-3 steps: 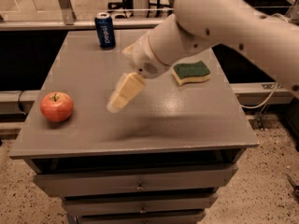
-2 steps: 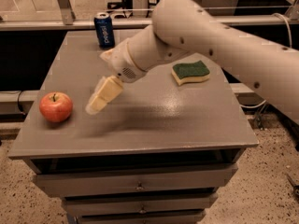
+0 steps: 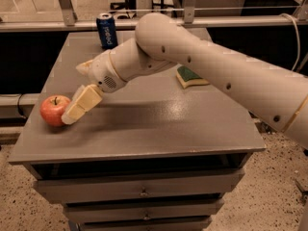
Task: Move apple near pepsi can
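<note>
The red apple [image 3: 53,110] sits near the left front edge of the grey table [image 3: 159,129]. The blue pepsi can [image 3: 107,31] stands upright at the table's far edge, left of centre. My gripper [image 3: 73,95] is low over the table just to the right of the apple. It is open, and its lower cream finger [image 3: 81,105] touches or nearly touches the apple's right side. The gripper holds nothing. The apple and the can are far apart.
A green and yellow sponge [image 3: 191,76] lies right of centre, partly behind my arm [image 3: 216,66]. The table is a drawer cabinet with drawers [image 3: 139,191] below. A metal rail [image 3: 231,20] runs behind the table.
My gripper has moved left and down across the table, from the middle to right beside the apple. The apple, the can and the sponge have not moved.
</note>
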Motion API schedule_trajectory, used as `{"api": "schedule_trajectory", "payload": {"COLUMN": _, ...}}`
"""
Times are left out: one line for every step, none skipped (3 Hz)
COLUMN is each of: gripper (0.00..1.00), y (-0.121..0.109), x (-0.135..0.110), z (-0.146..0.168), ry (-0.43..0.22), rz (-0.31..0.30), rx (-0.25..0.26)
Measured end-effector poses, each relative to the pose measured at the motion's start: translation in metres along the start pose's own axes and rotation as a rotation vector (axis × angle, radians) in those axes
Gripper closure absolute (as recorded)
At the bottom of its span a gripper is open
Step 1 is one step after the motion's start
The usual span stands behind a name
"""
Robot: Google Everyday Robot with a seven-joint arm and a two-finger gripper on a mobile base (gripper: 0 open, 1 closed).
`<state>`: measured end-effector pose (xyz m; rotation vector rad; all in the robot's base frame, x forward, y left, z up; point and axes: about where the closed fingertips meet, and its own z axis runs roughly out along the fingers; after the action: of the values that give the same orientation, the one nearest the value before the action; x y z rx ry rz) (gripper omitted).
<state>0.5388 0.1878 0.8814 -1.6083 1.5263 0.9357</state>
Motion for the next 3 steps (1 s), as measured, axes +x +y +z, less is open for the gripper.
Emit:
{"api": "schedule_trajectory", "payload": {"gripper": 0.00, "y": 0.012, "x": -0.006, "z": 0.019, "ry": -0.044, "rz": 0.000, "rx": -0.055}}
{"api": "schedule_trajectory", "payload": {"gripper": 0.00, "y": 0.018, "x": -0.005, "z": 0.039, "ry": -0.060, "rz": -0.014, "rx": -0.078}}
{"api": "schedule_trajectory", "payload": {"gripper": 0.00, "y": 0.018, "x": 0.000, "z": 0.048, "ry": -0.066, "rz": -0.023, "rx": -0.073}}
